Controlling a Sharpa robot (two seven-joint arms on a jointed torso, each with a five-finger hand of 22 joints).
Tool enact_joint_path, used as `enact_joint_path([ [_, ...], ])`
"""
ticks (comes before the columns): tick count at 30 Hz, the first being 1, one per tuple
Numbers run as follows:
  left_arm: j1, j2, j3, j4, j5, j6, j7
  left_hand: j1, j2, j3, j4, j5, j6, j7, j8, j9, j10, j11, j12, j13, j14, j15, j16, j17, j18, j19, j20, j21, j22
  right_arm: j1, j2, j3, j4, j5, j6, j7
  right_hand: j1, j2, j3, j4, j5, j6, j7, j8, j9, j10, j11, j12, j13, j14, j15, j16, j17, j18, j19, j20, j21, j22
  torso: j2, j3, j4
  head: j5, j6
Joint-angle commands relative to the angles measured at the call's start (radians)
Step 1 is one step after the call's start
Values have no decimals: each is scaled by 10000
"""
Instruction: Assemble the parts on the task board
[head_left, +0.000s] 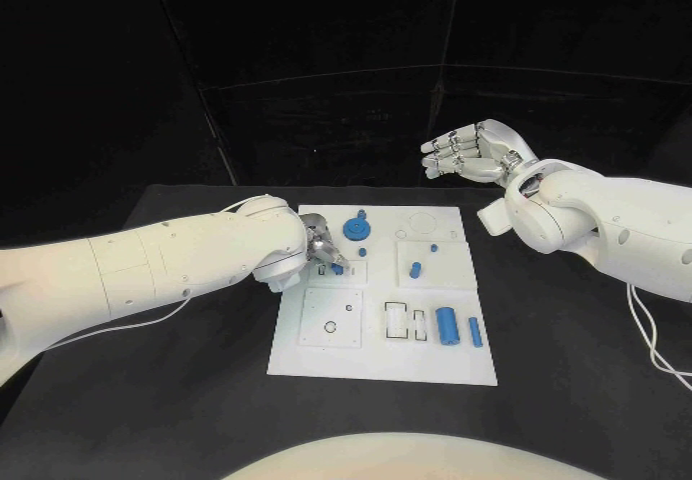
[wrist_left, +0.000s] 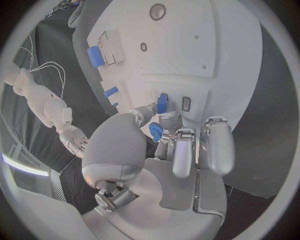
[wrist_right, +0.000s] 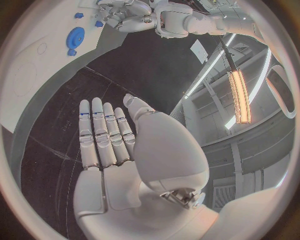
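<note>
On the black table (head_left: 188, 390) we found the flat white rectangular task board (head_left: 433, 360), lying at the middle with its long side running away from the robot. We recorded these small blue plastic parts on it: a round blue disc-shaped part (head_left: 358, 233) near the far left corner; a short blue peg (head_left: 414, 268) on a square plate at the board's right middle; a wider blue cylinder (head_left: 449, 324) lying beside a slimmer blue bar (head_left: 476, 332) at the near right, just apart from each other.

We saw the left hand (head_left: 320, 252) low over the board's left side, between the disc and the near left square plate. From the left wrist camera, its fingertips (wrist_left: 164, 119) pinched a small blue piece (wrist_left: 162, 103) held against the board surface; a second blue bit (wrist_left: 155, 131) showed under the palm, though we could not tell whether it was gripped.

We noted the right hand (head_left: 464, 153) raised well above and beyond the board's far right corner, holding nothing, fingers straight and lying side by side.
</note>
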Motion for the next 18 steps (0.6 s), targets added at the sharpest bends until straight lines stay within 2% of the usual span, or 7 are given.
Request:
enact_joint_path([
  [1, -45, -4, -39, 10, -125, 502, -226, -45, 78, 1181, -1105, 35, 47, -113, 45, 636, 192, -96, 57, 23, 1075, -70, 30, 2635, -94, 129, -63, 68, 22, 21, 13, 9, -1, 30, 101, 134, -44, -68, 59, -16, 34, 16, 235, -51, -11, 11, 39, 22, -11, 65, -4, -54, -10, 102, 77, 1, -35, -10, -1, -2, 8, 7, -4],
  [18, -51, -6, -46, 9, -132, 653, -252, -192, 31, 1195, -1075, 41, 123, -178, 202, 746, 266, -148, 125, 79, 1075, -112, 30, 2635, -101, 146, -100, 89, 64, 20, 23, 9, -15, 30, 143, 146, -60, -77, 73, -20, 32, 16, 236, -54, -11, 9, 41, 25, -27, 68, -2, -68, -19, 102, 84, 3, -54, -21, 4, 1, -3, 25, -21],
])
